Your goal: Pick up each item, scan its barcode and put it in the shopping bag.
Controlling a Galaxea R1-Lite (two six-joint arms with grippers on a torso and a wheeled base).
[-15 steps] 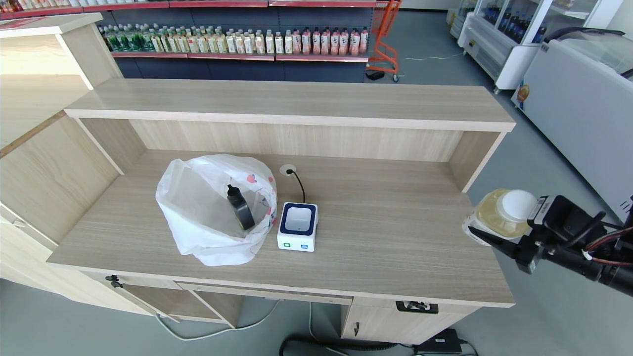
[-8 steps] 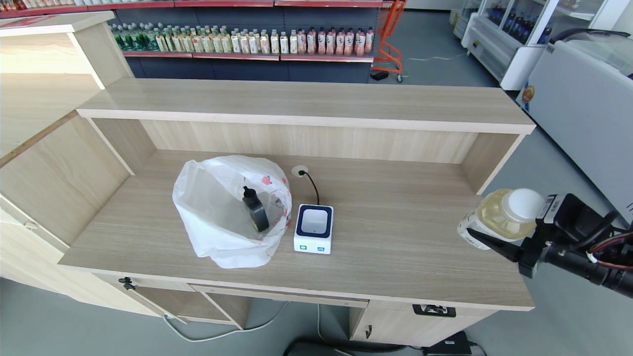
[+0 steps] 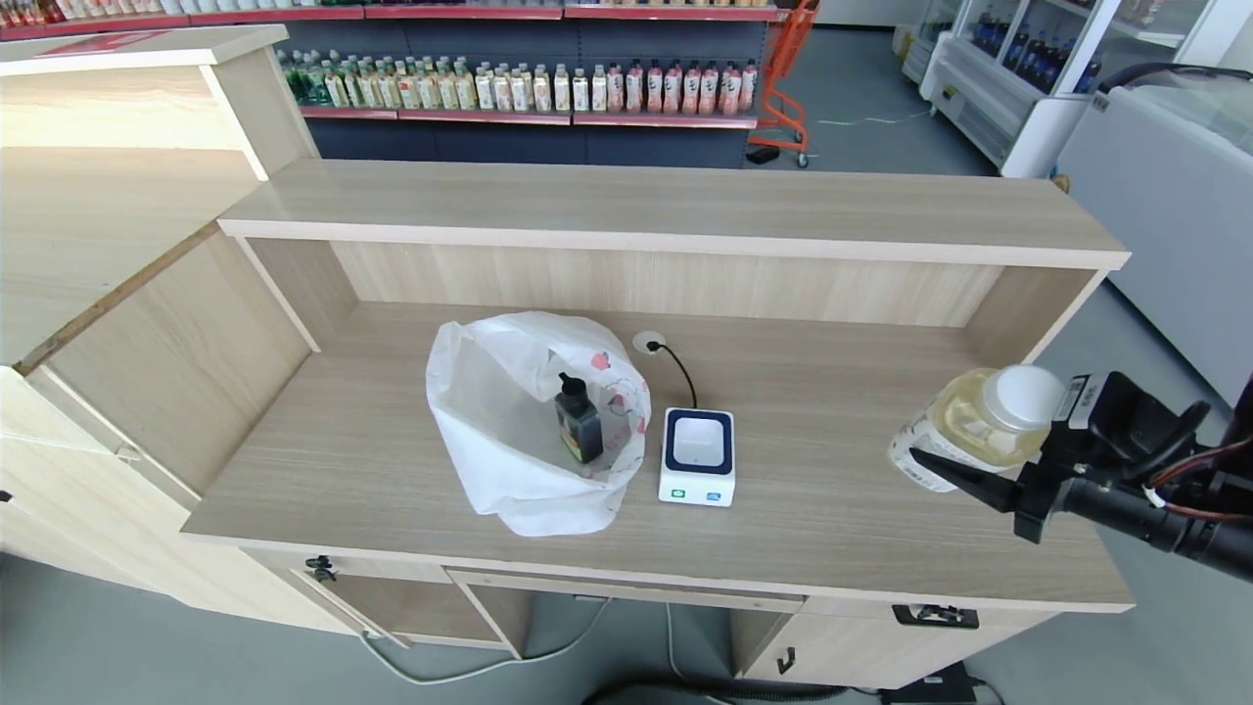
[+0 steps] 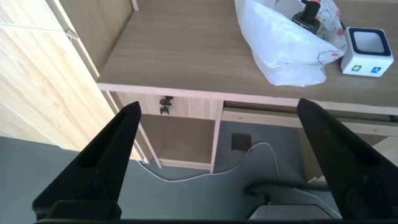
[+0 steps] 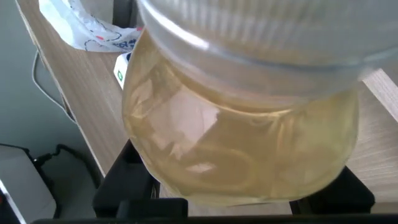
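- Since the earlier frames the whole head view has slid rightward, so the camera moved; against the counter [image 3: 832,499], the bottle [image 3: 979,421] now hangs over the right end, where before it sat off the edge
- Right gripper [image 3: 964,446], lower right of frame: fingers clamped on the bottle of pale yellow liquid [image 5: 242,143]; white cap, body tilted, cap toward the wrist; held above the counter, not touching it
- Left gripper [image 4: 217,168]: fingers spread wide, nothing between them; high, before the counter's front edge
- Scanner [image 3: 697,455]: white box, dark-rimmed window facing up, centre of frame; well apart from the bottle, just beside the shopping bag [image 3: 509,431]
- Shopping bag: white, mouth open, left of centre; dark bottle [image 3: 578,426] stands inside
- Cable [image 3: 675,367] runs from the scanner to a grommet behind it
- Risks, judged: barcode position cannot be told, and a label facing away from the window would give no read; the round body may slip in the fingers when turned; the soft bag mouth may fold, or the dark bottle get knocked, on entry
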